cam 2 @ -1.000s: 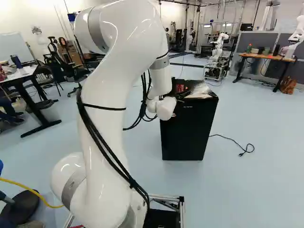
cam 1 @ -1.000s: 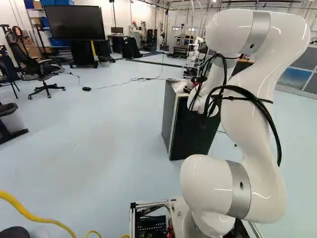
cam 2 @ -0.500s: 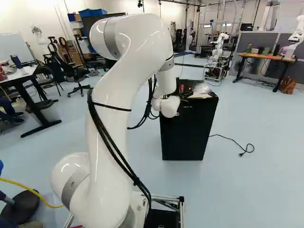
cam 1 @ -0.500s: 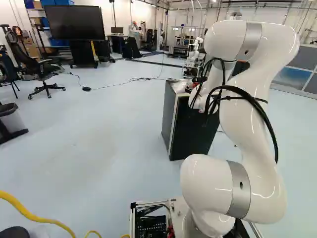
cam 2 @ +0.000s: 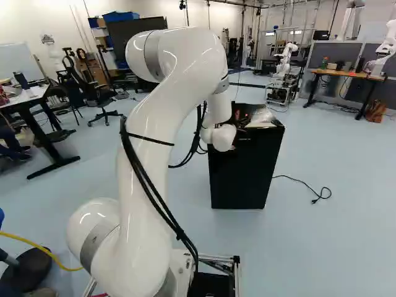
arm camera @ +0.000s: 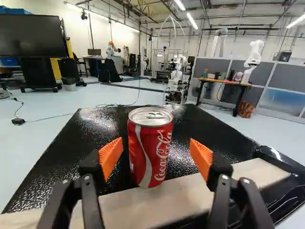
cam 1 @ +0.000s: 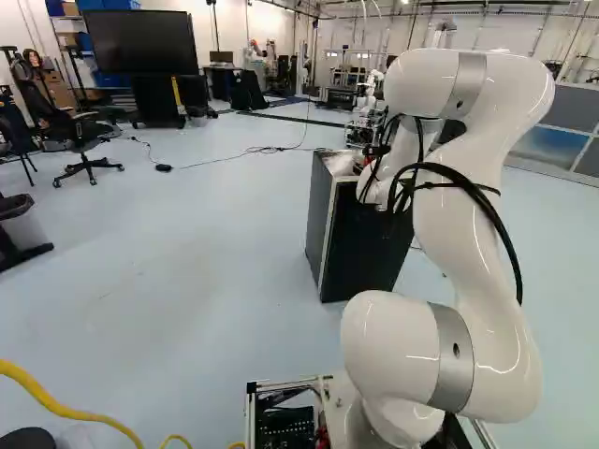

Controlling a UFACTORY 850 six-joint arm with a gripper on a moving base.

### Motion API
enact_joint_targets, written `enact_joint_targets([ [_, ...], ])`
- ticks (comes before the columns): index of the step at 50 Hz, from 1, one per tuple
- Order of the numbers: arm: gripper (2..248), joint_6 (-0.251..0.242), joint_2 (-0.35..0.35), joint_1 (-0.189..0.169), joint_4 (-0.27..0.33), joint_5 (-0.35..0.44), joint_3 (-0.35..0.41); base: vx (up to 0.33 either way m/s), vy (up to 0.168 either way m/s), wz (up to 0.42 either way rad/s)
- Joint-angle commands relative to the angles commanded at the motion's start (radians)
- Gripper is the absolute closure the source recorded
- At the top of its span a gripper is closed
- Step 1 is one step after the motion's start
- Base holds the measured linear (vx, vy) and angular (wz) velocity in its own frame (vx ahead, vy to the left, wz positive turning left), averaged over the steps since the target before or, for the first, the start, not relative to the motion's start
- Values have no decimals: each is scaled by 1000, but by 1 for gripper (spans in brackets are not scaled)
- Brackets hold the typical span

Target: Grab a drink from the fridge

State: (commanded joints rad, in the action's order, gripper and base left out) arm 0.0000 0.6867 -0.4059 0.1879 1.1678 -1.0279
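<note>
— Looking at what for a surface?

— At the top of a black fridge (cam 2: 244, 176): glossy, finely grained, streaked with glare, with a pale strip (arm camera: 186, 198) running across on the near side.

— And around that?

— Pale blue floor (cam 2: 334, 247), plus 1 dark cord (cam 2: 299, 180) lying to the right of the fridge. Far left, a big dark screen (arm camera: 31, 36). Far right, a desk (arm camera: 224, 82) with another robot (arm camera: 253, 59) at it.

— Good. Any drink in there?

— Not in, but on: 1 red can (arm camera: 150, 152), upright on the fridge top, right by the far edge of the strip. Hard to tell whether touching it.

— How about the jaws?

— Spread wide, pinching nothing. Count 2 orange pads, with a gap on each side of the can.

— Centred?

— Not quite. Closer to the left pad (arm camera: 110, 155), just beside it; farther from the right pad (arm camera: 201, 156).
</note>
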Motion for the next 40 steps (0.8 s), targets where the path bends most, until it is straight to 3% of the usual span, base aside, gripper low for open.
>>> enact_joint_targets([
  [4,60,0,0,0,0,0,0,0,0,0],
  [5,98,0,0,0,0,0,0,0,0,0],
  [10,98,0,-2,0,0,0,0,0,0,0],
  [11,136,0,-3,0,0,0,0,0,0,0],
  [15,136,0,-10,0,0,0,1,0,0,0],
  [16,152,0,-11,0,0,0,2,0,0,0],
  [40,152,0,-58,0,0,0,6,0,0,0],
])
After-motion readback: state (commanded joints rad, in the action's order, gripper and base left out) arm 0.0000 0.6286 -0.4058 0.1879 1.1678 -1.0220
